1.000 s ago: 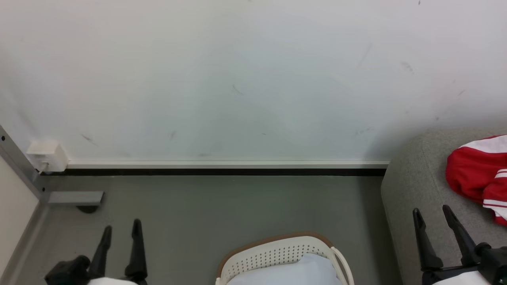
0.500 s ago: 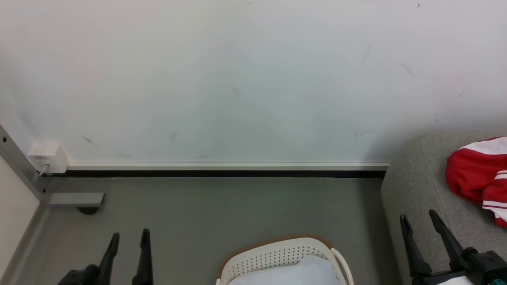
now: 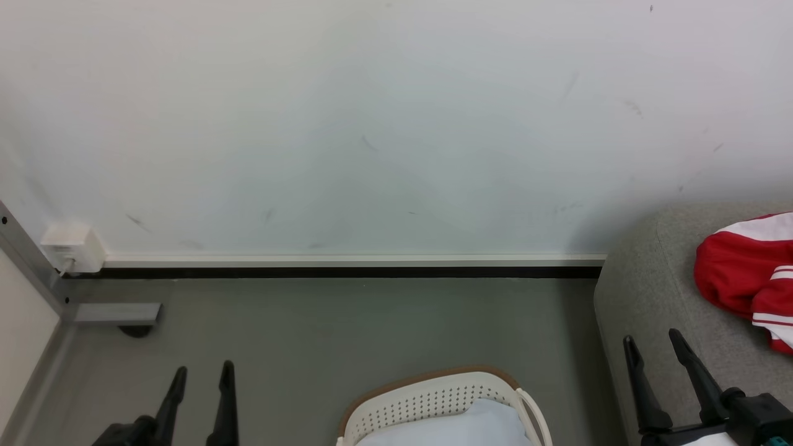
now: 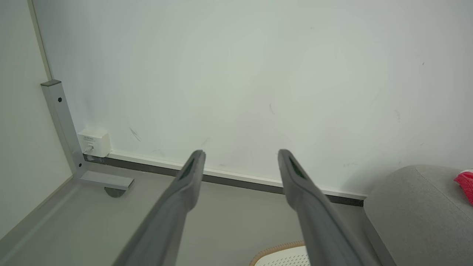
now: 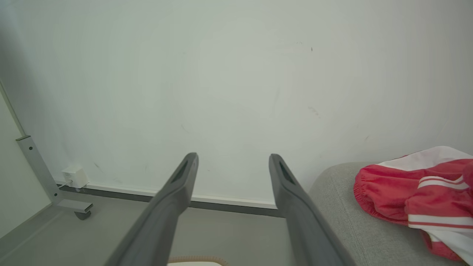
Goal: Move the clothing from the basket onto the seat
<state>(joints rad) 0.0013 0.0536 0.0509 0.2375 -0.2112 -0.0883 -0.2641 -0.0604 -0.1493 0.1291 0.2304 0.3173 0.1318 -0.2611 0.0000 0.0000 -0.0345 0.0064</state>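
Red garment (image 3: 737, 272): on grey sofa (image 3: 644, 272), right & beyond R gripper (image 3: 652, 336) (nearer arm); L gripper (image 3: 204, 367) far; both spread, empty

Bright, even light washes the wall (image 3: 396, 124); wrist views bow at edges, source seemingly overhead.

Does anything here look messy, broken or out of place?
The red clothing lies crumpled in a heap on the grey seat, not folded. The wall bears a few dark scuff marks. Nothing looks spilled or broken.
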